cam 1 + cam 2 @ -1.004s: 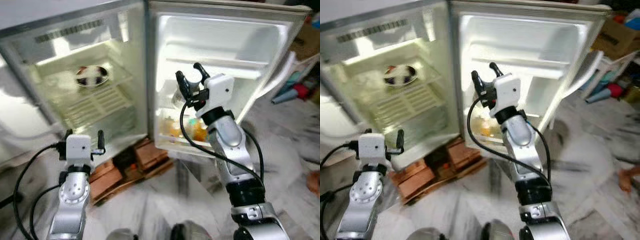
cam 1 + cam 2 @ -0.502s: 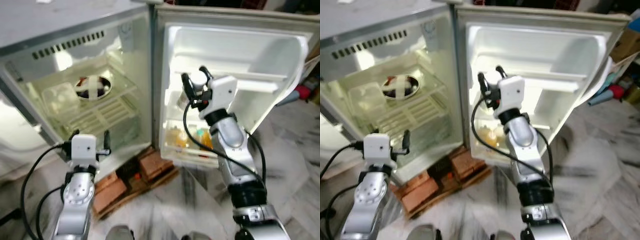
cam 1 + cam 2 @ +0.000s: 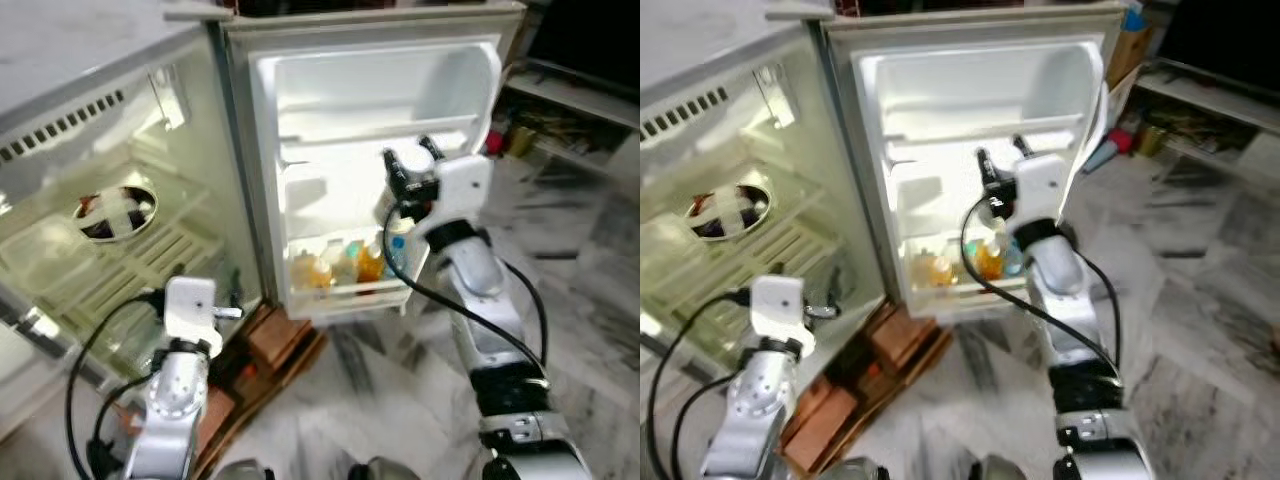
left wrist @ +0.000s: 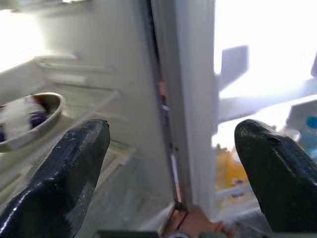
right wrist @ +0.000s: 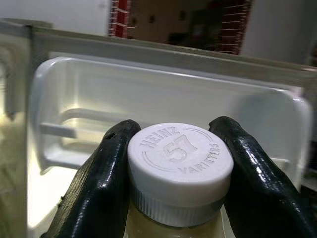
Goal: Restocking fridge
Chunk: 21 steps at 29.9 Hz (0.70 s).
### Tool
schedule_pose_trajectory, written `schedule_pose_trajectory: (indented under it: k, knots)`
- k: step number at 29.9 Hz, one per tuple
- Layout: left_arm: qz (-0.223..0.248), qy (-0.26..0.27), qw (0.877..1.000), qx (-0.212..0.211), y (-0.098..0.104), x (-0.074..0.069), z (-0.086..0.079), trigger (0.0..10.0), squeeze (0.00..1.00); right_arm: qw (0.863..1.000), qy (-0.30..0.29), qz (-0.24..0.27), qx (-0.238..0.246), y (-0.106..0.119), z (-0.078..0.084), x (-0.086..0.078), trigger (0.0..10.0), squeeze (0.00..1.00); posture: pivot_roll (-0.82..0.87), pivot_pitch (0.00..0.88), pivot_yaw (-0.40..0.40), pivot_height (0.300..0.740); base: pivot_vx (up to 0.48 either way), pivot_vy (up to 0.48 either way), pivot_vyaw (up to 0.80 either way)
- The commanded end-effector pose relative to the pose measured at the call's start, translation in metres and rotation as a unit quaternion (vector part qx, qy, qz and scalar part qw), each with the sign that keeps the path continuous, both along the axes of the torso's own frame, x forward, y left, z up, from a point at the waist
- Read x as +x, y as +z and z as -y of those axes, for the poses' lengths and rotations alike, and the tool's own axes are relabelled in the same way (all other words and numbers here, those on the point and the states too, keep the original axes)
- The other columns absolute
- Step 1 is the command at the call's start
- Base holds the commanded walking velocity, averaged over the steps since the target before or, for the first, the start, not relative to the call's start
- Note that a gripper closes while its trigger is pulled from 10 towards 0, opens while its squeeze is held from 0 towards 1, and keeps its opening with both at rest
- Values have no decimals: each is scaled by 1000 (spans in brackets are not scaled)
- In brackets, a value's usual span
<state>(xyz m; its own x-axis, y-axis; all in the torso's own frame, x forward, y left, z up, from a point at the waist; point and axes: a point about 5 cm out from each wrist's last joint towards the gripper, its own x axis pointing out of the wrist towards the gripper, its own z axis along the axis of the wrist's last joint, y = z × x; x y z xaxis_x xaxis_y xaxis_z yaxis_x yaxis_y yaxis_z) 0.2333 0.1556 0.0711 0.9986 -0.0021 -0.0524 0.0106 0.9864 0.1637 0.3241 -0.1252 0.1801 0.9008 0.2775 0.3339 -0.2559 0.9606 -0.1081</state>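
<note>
Right gripper (image 5: 171, 163) carried jar (image 5: 179, 173) horizontally, fingers clamped on "HEINZ 57 VARIETIES" cap; left gripper (image 4: 173, 163) fingers apart.

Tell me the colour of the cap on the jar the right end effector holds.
White, embossed with "Heinz 57 Varieties". The cap shows best in the right wrist view, clamped in the right end effector.

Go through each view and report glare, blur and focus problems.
Left eye view: the open white fridge door is washed out by interior light, and the marble floor is smeared. Left wrist view: the door side is blown out white; the fridge behind the left gripper is soft. Right wrist view: the white embossed bottle cap held in the right gripper is sharp, the background darker.
</note>
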Motion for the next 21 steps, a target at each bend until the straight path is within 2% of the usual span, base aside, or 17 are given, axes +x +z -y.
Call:
schedule_pose_trajectory:
  k: [1,3,9,15,19,21]
  knots:
    - [9,-5,1000,0,4,1,1,10000,0,1000,7,24,-3,11,-4,0,10000,0,115,15,-7,740,0,0,-800]
    - [13,-10,1000,-2,5,1,3,10000,0,1000,7,26,-1,11,-5,0,10000,0,116,15,-6,740,0,0,-675]
    - [21,-20,1000,-7,8,0,2,10000,0,999,7,31,-1,12,-5,-1,10000,0,118,15,-7,740,0,0,0]
    - [25,-24,999,-9,10,0,2,10000,0,999,5,37,-3,13,-5,-1,10000,0,118,15,-6,740,285,0,0]
    - [25,-30,999,-10,9,0,5,10000,0,997,-6,74,-18,28,-7,-1,10000,0,116,17,-6,740,316,0,0]
    - [25,-30,999,-10,9,0,5,10000,0,997,-6,74,-18,28,-7,-1,10000,0,116,17,-6,740,315,0,0]
